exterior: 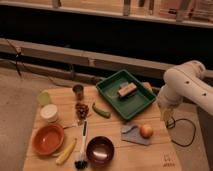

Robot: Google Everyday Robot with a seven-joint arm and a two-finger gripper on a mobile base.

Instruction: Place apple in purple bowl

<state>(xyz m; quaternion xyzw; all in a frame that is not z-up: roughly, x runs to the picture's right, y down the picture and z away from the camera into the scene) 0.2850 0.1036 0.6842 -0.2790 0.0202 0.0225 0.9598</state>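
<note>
The glossy round purple bowl [100, 150] sits midway along the tabletop's front edge. Right of it, the smooth yellow-red apple [146, 131] rests on a limp grey cloth [131, 134] near the right edge. The gripper [168, 114] hangs just beyond that edge, with the apple lying inward of it, toward the bowl. Whether it is clenched or released I cannot tell.

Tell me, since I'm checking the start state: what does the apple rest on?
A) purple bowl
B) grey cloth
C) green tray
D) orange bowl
B: the apple lies on the grey cloth, right of the purple bowl; the gripper hangs by the right edge of the table, apart from it.
</note>
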